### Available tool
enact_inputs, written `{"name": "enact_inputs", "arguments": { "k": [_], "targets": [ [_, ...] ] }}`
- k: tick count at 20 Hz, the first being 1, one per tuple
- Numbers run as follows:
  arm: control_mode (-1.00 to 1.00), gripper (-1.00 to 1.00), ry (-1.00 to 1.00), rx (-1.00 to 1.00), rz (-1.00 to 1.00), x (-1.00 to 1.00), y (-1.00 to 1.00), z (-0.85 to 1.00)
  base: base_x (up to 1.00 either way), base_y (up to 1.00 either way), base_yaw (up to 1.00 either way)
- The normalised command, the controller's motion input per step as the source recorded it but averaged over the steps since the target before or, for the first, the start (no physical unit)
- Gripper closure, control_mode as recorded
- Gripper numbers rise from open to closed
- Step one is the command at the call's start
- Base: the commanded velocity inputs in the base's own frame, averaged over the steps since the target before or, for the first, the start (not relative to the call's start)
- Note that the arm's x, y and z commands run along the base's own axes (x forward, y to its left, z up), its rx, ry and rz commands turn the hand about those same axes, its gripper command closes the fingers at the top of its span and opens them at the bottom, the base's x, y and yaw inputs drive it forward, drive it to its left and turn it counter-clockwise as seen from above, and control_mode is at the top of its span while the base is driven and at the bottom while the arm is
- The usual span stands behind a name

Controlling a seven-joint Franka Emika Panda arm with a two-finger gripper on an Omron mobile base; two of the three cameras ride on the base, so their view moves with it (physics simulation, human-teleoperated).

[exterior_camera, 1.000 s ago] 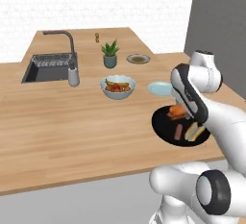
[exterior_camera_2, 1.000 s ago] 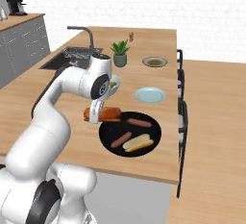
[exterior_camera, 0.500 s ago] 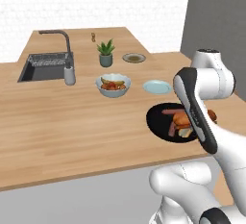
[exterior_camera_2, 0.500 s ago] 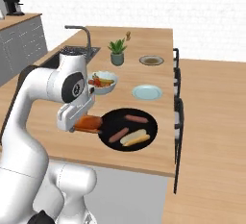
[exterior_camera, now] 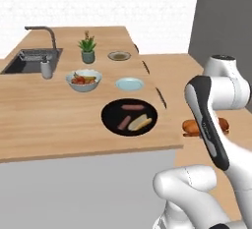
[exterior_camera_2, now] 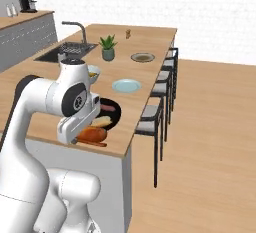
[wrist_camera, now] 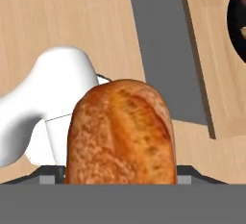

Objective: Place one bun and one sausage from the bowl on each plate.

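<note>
Tool (wrist_camera: 120, 182) clamped around bun (wrist_camera: 119, 134)

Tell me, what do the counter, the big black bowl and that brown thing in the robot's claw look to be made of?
The counter looks like pale wood, matte, with faint plank lines. The black bowl is plain and dull, perhaps ceramic or plastic; the rendering leaves it open. The bun in the gripper looks like baked bread, with a mottled golden-brown crust.

Rendered domestic kitchen: wooden island worktop (exterior_camera_2: 60, 84) with inset sink (exterior_camera: 32, 60) and tap (exterior_camera: 43, 31), bar stools (exterior_camera_2: 152, 119) along one edge, grey cabinets (exterior_camera_2: 25, 37), coffee maker (exterior_camera_2: 27, 2).
</note>
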Motion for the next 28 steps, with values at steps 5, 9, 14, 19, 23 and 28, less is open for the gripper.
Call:
{"name": "enact_inputs", "arguments": {
  "k": [5,9,14,19,23,28],
  "targets": [
    [1.00,1.00,0.00,0.00,0.00,0.00,0.00,0.00,0.13,-0.99,0.53],
    [1.00,1.00,0.00,0.00,0.00,0.00,0.00,0.00,0.17,-0.90,0.56],
    [1.00,1.00,0.00,0.00,0.00,0.00,0.00,0.00,0.33,-0.78,0.60],
    [1.00,1.00,0.00,0.00,0.00,0.00,0.00,0.00,0.36,-0.78,0.60],
    [1.00,1.00,0.00,0.00,0.00,0.00,0.00,0.00,-0.03,-1.00,0.51],
    [1.00,1.00,0.00,0.00,0.00,0.00,0.00,0.00,-0.03,-1.00,0.50]
  ]
}}
